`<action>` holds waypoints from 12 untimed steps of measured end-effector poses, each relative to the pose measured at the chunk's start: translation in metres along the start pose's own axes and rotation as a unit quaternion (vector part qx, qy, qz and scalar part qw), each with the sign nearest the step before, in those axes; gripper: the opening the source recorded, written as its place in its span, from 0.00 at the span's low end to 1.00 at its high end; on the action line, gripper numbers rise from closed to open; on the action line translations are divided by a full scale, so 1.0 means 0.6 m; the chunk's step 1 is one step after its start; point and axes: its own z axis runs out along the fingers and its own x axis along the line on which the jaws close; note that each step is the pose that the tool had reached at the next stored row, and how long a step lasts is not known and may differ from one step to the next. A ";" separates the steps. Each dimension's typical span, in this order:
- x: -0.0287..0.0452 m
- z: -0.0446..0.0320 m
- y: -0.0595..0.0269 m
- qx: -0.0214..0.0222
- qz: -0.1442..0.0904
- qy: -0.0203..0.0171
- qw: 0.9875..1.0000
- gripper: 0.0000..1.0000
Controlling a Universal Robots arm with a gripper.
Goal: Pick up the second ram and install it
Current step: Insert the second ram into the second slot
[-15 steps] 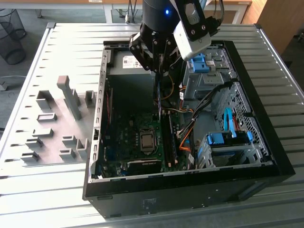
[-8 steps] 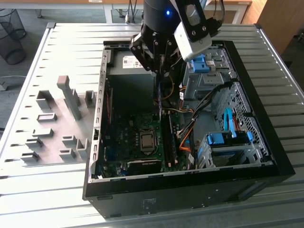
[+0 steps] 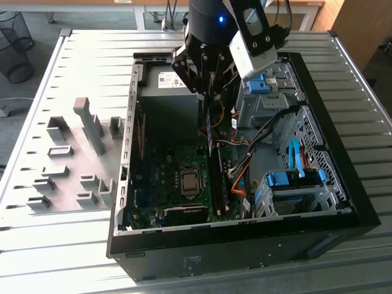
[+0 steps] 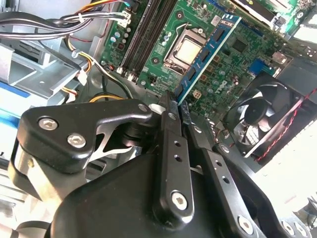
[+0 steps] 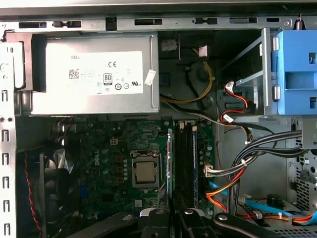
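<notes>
Gripper: black gripper [image 4: 178, 106] pinching the thin blue-green circuit-board stick [image 4: 208, 54].
Position: hanging above green motherboard [image 3: 177, 165] slots.

The gripper [image 4: 178, 106] hid one end of the ram [image 4: 208, 54] in the second wrist view; the fan [image 5: 57, 186] was cut off in the first.

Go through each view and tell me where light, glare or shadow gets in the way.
Exterior view: sunlight washes out the slatted table, while the case interior stays dark. Second wrist view: the tool holding the second ram looms dark. First wrist view: the power supply is bright, the fan shadowed.
</notes>
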 end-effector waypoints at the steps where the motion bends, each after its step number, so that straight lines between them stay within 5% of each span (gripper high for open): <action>1: 0.000 0.000 0.000 0.000 0.000 0.000 1.000 0.14; 12: 0.000 0.000 0.000 0.000 0.000 0.000 1.000 0.14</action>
